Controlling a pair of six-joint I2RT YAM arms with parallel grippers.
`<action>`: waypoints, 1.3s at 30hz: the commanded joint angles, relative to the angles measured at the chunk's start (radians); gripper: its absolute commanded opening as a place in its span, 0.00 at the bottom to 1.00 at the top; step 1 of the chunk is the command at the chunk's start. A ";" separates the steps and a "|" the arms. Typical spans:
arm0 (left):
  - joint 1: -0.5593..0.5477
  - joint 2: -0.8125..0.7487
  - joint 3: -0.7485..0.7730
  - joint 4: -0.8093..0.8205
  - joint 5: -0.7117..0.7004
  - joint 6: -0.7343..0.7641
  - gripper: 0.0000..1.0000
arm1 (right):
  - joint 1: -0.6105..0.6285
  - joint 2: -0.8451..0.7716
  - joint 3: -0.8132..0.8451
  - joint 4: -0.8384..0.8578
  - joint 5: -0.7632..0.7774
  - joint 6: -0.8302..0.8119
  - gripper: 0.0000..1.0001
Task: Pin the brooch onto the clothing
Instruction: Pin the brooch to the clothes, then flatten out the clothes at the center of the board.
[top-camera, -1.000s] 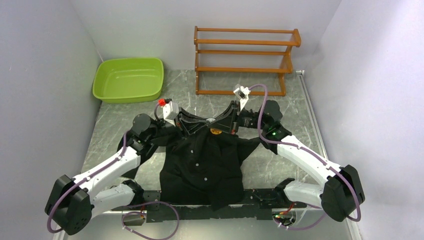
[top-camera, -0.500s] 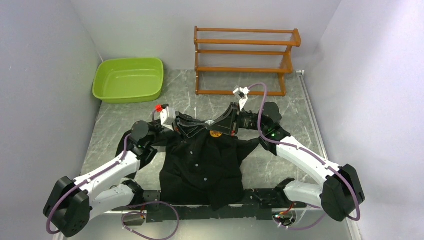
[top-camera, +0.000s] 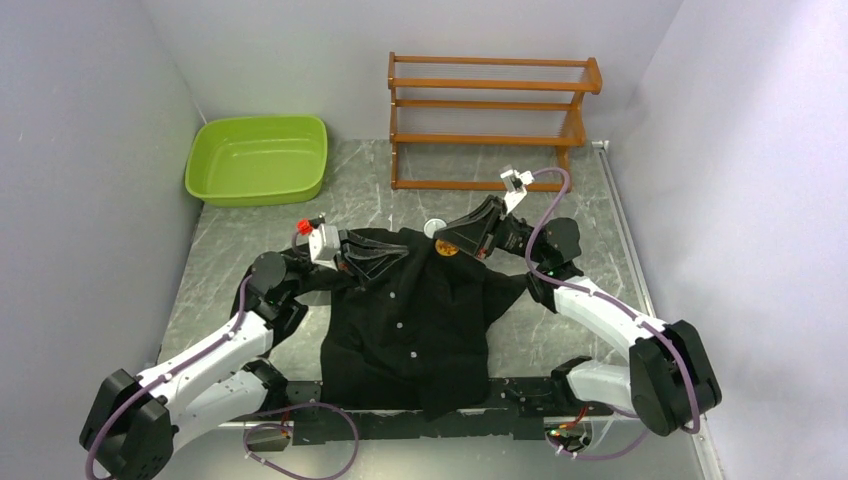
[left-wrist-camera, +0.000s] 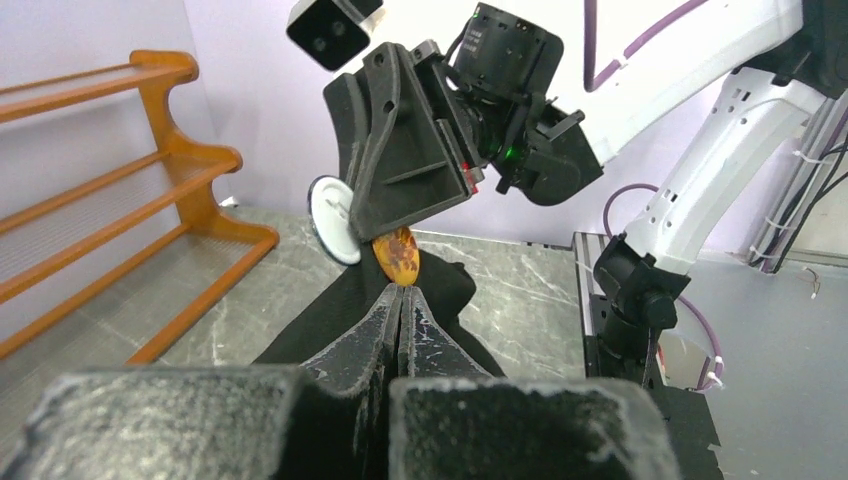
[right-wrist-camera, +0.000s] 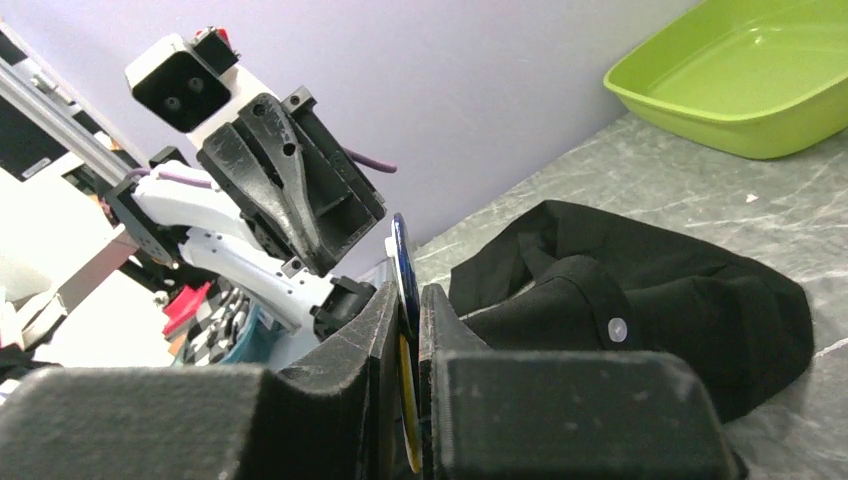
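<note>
Above the collar of the clothing (top-camera: 410, 330), the right gripper (right-wrist-camera: 409, 300) pinches the brooch (left-wrist-camera: 398, 257) between nearly closed jaws, while the left gripper (left-wrist-camera: 400, 302) sits fully closed nearby, any hold on fabric unclear.

One shirt (top-camera: 405, 320), one brooch (top-camera: 444, 248), one basin (top-camera: 258, 160), one rack (top-camera: 490, 120)

I worked in a robotics lab cell, not a home. Plain pale walls (top-camera: 90, 150) boxed in the marble-patterned table (top-camera: 400, 205) on the left, far and right — my left arm (top-camera: 210, 350) and right arm (top-camera: 600, 305) were bolted at its near edge — and a green basin (top-camera: 255, 120) and a wooden rack (top-camera: 490, 140) stood far back.
</note>
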 joint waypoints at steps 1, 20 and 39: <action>0.002 -0.008 0.022 0.030 0.022 0.031 0.03 | 0.000 0.016 0.026 0.163 0.008 0.043 0.13; 0.003 -0.026 0.040 -0.298 -0.334 0.052 0.76 | -0.003 -0.174 0.102 -0.550 0.309 -0.380 1.00; 0.165 0.678 0.567 -1.171 -0.591 -0.036 0.95 | -0.121 0.269 0.102 -0.996 0.323 -0.462 0.89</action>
